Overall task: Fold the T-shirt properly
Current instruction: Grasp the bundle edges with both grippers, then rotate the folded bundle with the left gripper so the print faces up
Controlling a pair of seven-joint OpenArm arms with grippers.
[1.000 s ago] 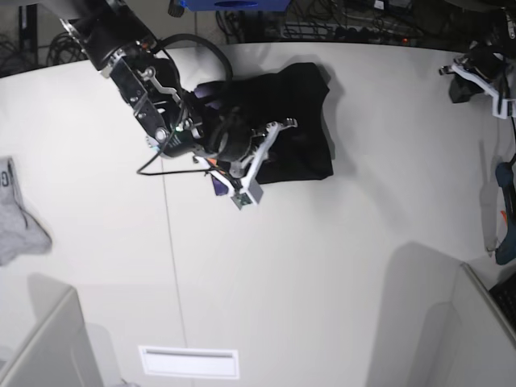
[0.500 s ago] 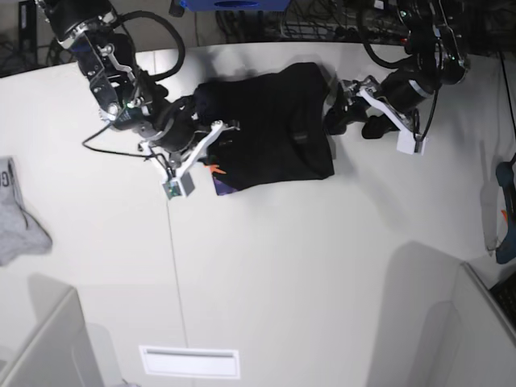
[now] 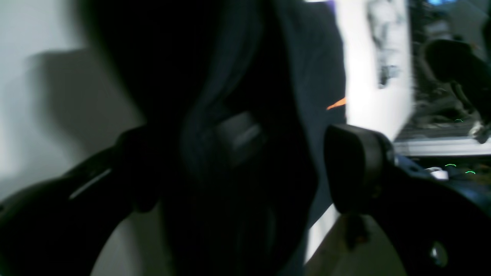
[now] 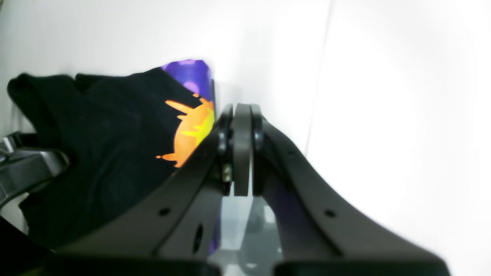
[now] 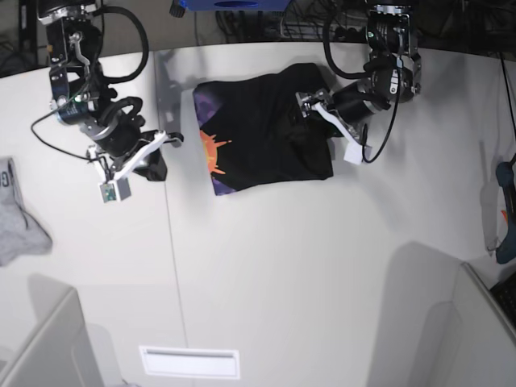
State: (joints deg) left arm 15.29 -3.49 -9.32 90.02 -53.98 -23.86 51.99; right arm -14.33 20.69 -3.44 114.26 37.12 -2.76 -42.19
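The left hand [image 5: 316, 107], fingers spread wide, straddles the black T-shirt's [image 5: 266, 129] right edge, seemingly to pinch a fold, while the right hand [image 5: 158, 165], pressed shut and empty, moves above the bench [image 5: 282, 266].

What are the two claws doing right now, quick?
Left gripper: open, its jaws either side of the T-shirt edge, not closed on it.
Right gripper: shut, holding nothing, beside the shirt.

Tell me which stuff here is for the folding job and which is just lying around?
For the job:
- black T-shirt with the sun print
- left gripper, open at the shirt's edge
- right gripper, shut, off the shirt

Just lying around:
- small grey garment at the table's edge
- blue thing, opposite edge
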